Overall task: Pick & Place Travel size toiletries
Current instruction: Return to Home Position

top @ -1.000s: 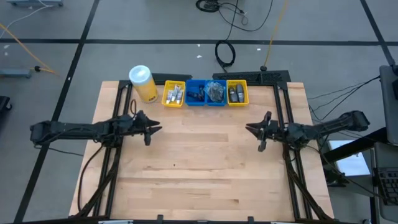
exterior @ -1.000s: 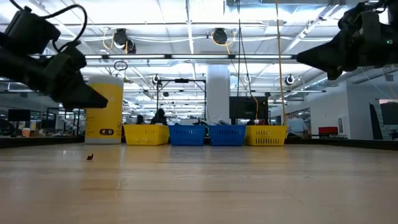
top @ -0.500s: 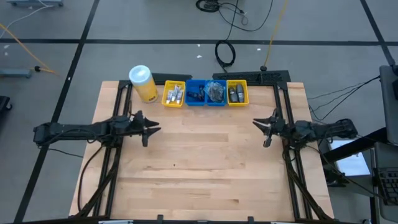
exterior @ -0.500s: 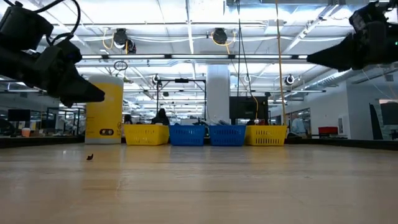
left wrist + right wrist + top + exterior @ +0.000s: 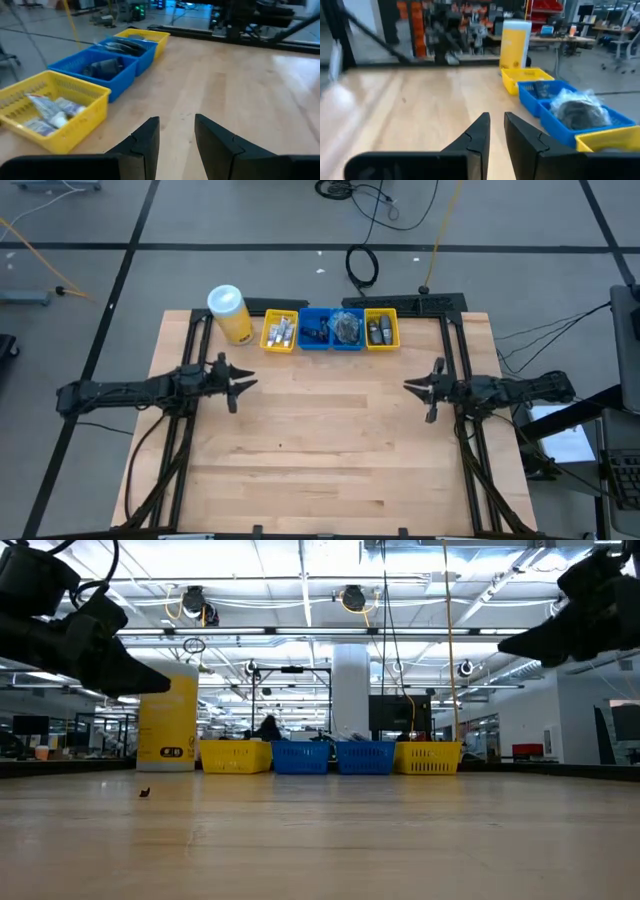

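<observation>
Left claw (image 5: pixel 176 120): fingers parted, nothing between them; it hangs above the surface (image 5: pixel 330 440) near the 9 o'clock edge, pointing toward 3 o'clock.

Right claw (image 5: pixel 496 116): fingers parted by a narrow gap, empty; it hangs near the 3 o'clock edge, pointing toward 9 o'clock.

Governing relation: the toiletries all lie in a row of four bins along the 12 o'clock edge, the row's long axis running 9 to 3; the row sits at about 2 o'clock from the left claw and 10 o'clock from the right, well apart from both.

Contents: white tubes (image 5: pixel 280 332) in the left yellow bin (image 5: pixel 75 127); a dark item (image 5: pixel 315 333) and a bagged dark item (image 5: pixel 580 112) in the two blue bins (image 5: pixel 331 345); dark bottles (image 5: pixel 378 331) in the right yellow bin (image 5: pixel 395 330). The left claw is nearer the tubes, the right nearer the bottles.

Surroundings: a yellow canister (image 5: pixel 230 313) stands just beside the left yellow bin, at 12 o'clock from the left claw; a small dark speck (image 5: pixel 145 792) lies on the surface, too small to identify.

Judgement: no toiletry appears left outside the bins; the placing looks complete; a withdrawal to rest meets no obstruction, provided neither arm swings toward 12 o'clock.
</observation>
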